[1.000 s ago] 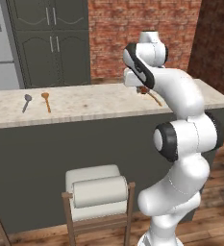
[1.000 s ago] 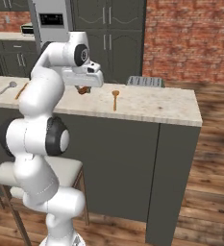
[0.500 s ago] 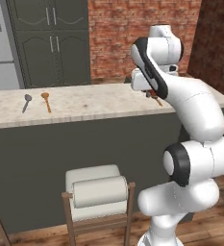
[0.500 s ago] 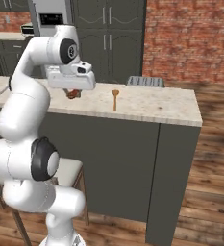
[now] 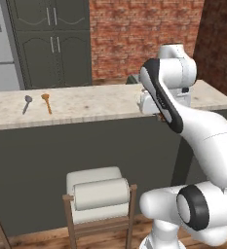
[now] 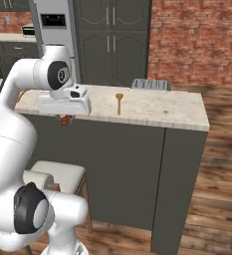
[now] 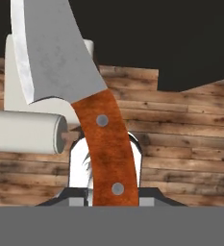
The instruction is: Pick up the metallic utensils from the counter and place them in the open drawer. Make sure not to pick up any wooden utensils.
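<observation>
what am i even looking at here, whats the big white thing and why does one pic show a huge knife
The big white thing is a robot arm in a computer-rendered kitchen. Two pictures come from cameras on its rolling base, looking past the arm from its left and right sides. The third comes from a camera on its hand, so whatever it holds looks huge. There, the gripper is closed on a cleaver with a grey blade and a riveted reddish-brown handle, over the wood floor and a stool. On the counter lie a metal spoon beside a wooden spoon, with another wooden spoon further along.
</observation>
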Controlling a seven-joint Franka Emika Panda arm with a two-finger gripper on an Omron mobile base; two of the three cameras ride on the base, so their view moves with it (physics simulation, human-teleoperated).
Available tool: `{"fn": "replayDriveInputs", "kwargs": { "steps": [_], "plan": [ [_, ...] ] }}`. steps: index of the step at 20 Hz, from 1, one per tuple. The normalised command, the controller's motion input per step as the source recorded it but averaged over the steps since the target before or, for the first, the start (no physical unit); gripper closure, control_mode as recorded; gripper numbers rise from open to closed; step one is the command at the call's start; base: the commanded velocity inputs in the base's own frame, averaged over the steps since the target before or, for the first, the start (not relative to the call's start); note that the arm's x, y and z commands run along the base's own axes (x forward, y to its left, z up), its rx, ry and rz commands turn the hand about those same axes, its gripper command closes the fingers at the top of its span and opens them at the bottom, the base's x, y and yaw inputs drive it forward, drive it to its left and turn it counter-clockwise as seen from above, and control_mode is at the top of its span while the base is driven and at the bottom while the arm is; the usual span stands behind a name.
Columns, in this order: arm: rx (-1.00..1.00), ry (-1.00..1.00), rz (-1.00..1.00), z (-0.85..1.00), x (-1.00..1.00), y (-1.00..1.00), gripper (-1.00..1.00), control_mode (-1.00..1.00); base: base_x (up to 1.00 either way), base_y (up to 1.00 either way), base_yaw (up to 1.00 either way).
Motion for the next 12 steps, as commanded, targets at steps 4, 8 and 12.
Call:
{"fn": "replayDriveInputs", "kwargs": {
  "steps": [4,8,12],
  "plan": [
    [0.0,0.0,-0.02,-0.39,-0.18,0.0,1.0,-1.0,0.0,0.0,0.0],
    [0.0,0.0,0.0,-0.14,-0.11,0.0,1.0,-1.0,0.0,0.0,0.0],
    [0.0,0.0,0.0,0.0,0.0,-0.01,1.0,-1.0,0.0,0.0,0.0]
  ]
}}
